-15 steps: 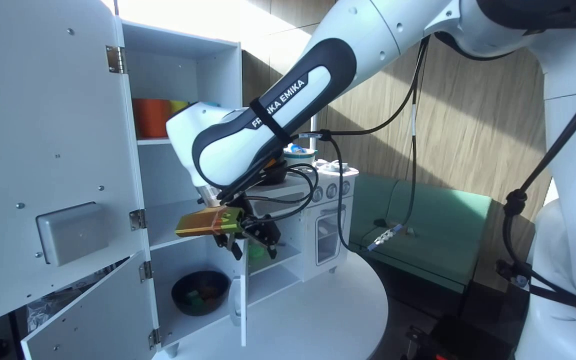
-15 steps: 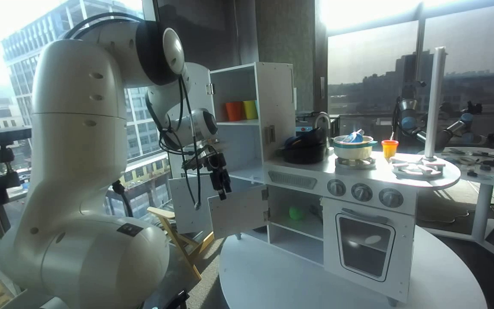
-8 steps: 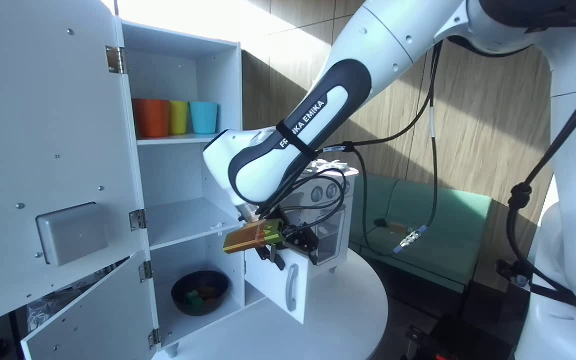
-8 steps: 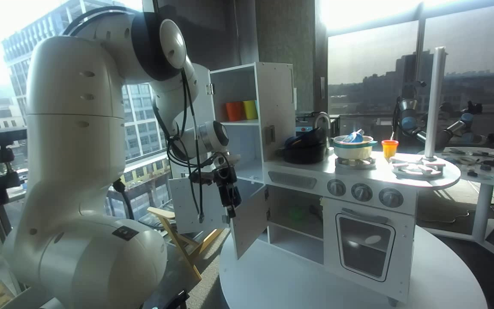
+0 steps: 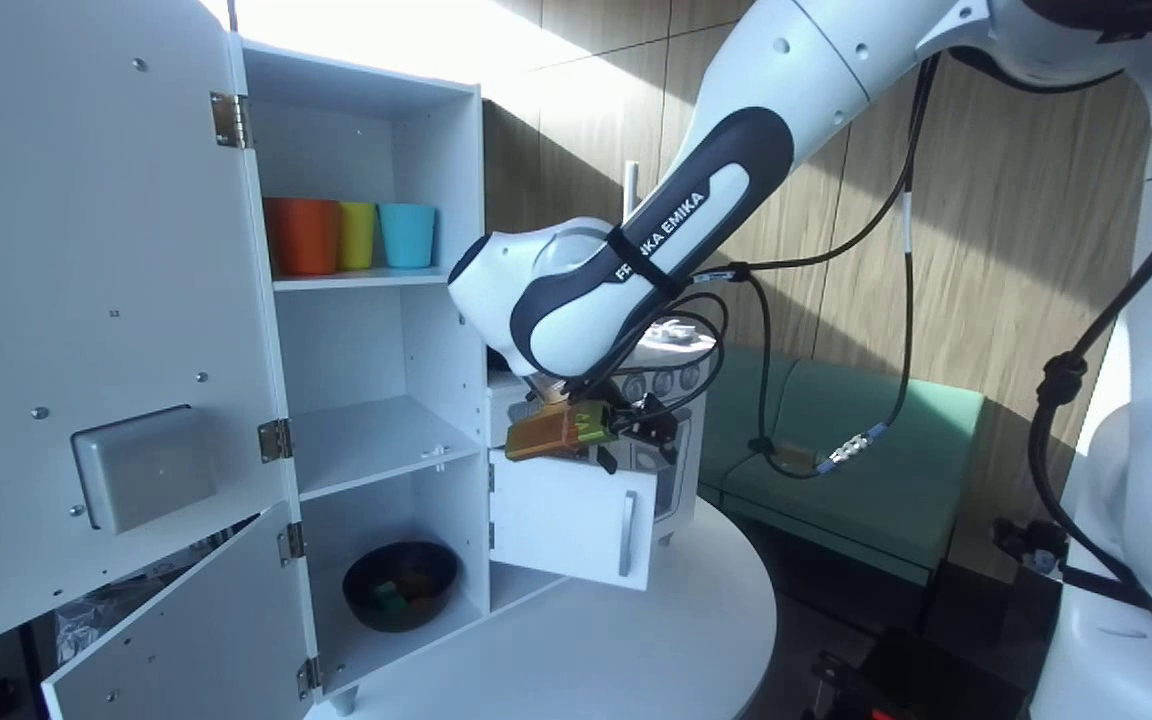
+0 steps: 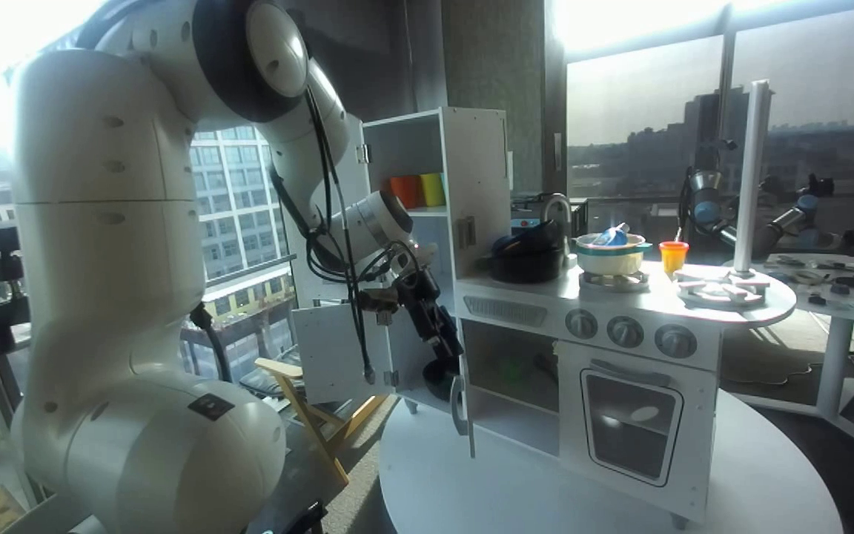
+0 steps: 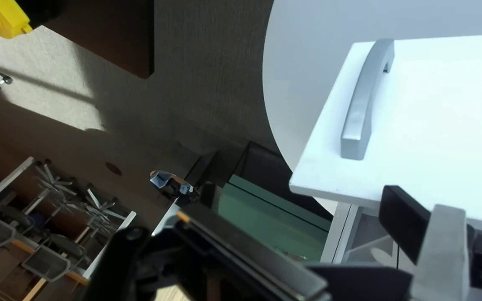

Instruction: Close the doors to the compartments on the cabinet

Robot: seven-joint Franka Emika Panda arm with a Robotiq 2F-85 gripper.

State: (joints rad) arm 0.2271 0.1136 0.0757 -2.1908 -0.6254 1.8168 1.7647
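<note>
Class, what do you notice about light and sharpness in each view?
In an exterior view, slanting shadow crosses the wooden wall; in an exterior view, glare whitens a window near its top; in the wrist view, the door looks nearly bleached and the fingers slightly soft.

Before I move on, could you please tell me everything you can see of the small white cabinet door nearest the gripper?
The white door is a flat rectangular panel, seemingly painted board. An arched grey handle runs near its free edge; two small hinges join its opposite edge to the cabinet. It stands upright and open above the round white table. The gripper is near its top edge; I cannot tell whether they touch.
</note>
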